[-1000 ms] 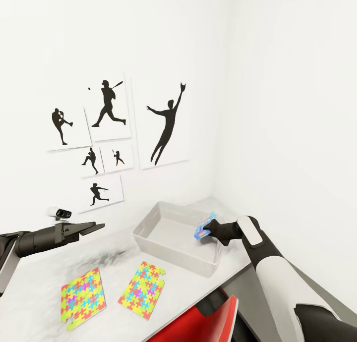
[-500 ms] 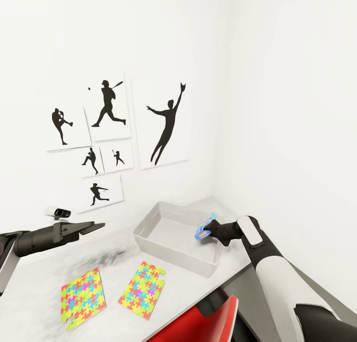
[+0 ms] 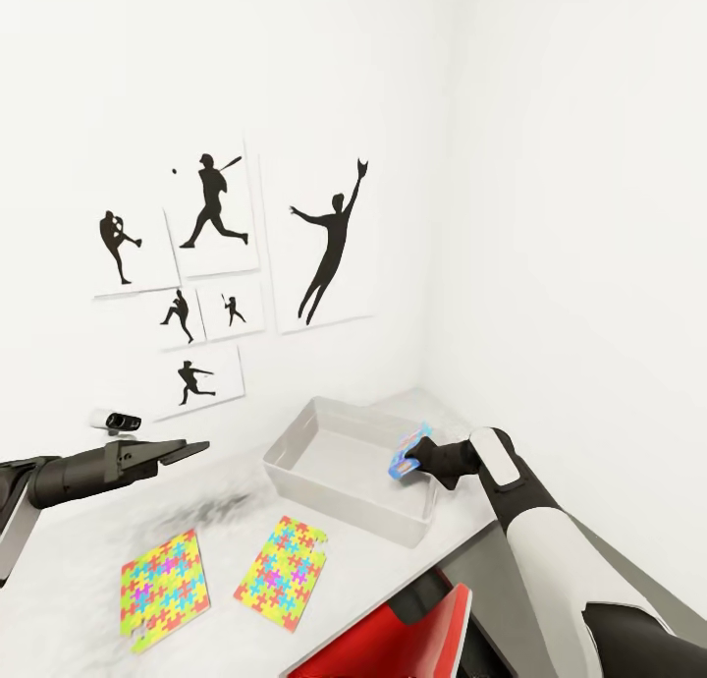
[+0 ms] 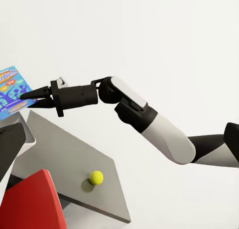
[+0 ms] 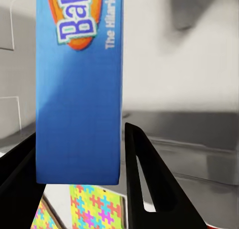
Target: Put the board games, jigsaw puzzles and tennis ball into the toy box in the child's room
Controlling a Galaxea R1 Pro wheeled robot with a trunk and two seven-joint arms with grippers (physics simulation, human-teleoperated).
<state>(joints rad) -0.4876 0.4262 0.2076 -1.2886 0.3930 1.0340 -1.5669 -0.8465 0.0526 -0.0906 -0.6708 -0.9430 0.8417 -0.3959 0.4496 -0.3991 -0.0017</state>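
With the right hand (image 3: 412, 455) gripping the blue board game (image 3: 407, 449) over the toy box (image 3: 339, 496), we lower it flat before release; left hand (image 3: 187, 449) open.

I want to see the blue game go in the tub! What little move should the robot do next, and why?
Probably lower the right gripper a little and let go. It is shut on the blue board game, holding it over the right end of the toy box, which looks empty, so the game should drop inside. The two jigsaw puzzles wait on the table.
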